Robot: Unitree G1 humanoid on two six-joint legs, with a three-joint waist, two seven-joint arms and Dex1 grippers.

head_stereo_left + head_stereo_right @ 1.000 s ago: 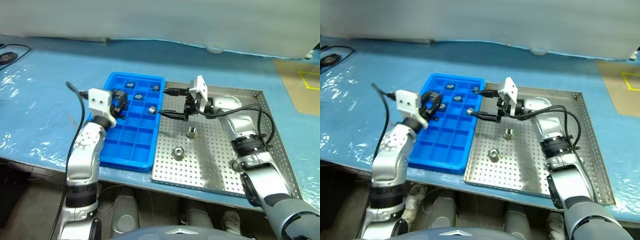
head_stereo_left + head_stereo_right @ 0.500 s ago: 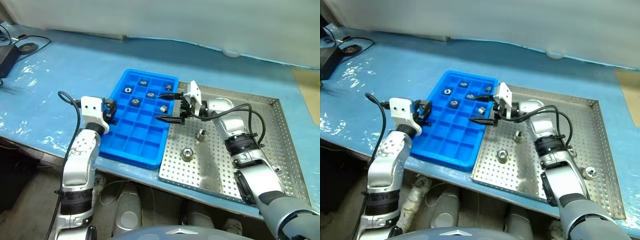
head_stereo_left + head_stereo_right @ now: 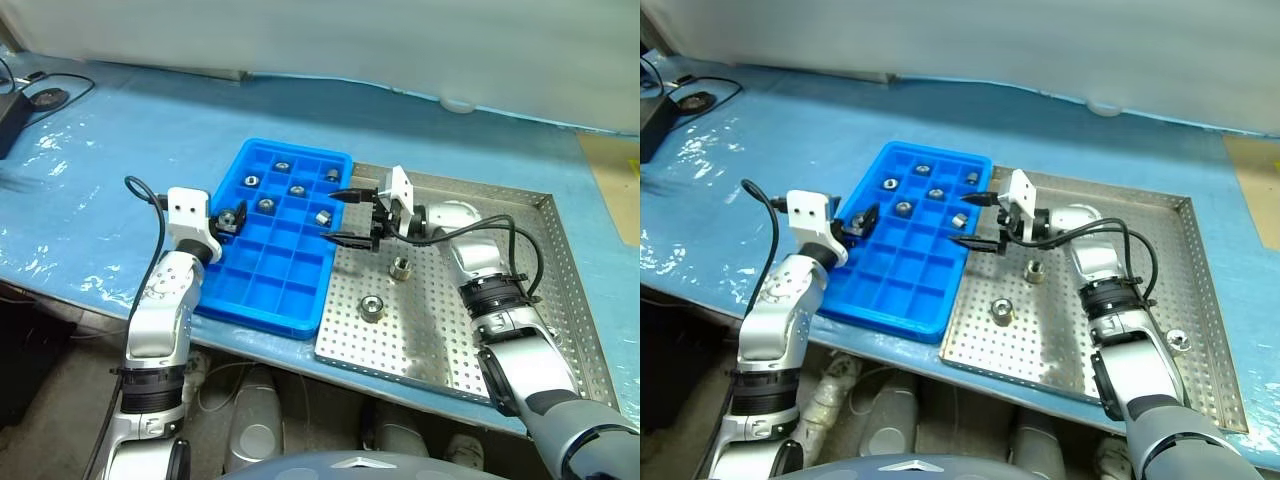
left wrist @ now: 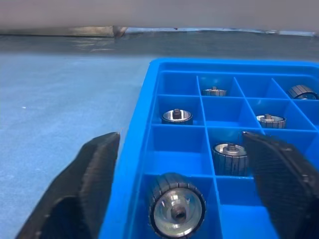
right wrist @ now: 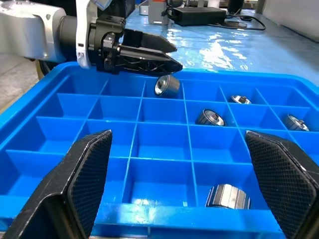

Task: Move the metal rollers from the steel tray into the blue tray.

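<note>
The blue tray (image 3: 270,285) holds several metal rollers (image 3: 298,190) in its far compartments. My left gripper (image 3: 232,218) hovers at the tray's left edge, open, its fingers (image 4: 94,169) spread wide. One roller (image 4: 177,211) lies on its side in the compartment just below them, free of both fingers. My right gripper (image 3: 332,215) is open and empty over the tray's right edge, with another roller (image 3: 322,217) in the compartment under it. The steel tray (image 3: 440,325) on the right carries two rollers (image 3: 401,267) near its left half and a third roller (image 3: 1178,342) by its right rim.
Both trays sit on a table under crinkled blue plastic sheet (image 3: 120,150). A black cable and puck (image 3: 45,97) lie at the far left, and a small white object (image 3: 459,104) sits at the back edge. The near compartments of the blue tray hold nothing.
My left gripper has gone from shut to open, and a roller now lies loose in the compartment under it. The right gripper stays open in about the same place. The camera view shifted.
</note>
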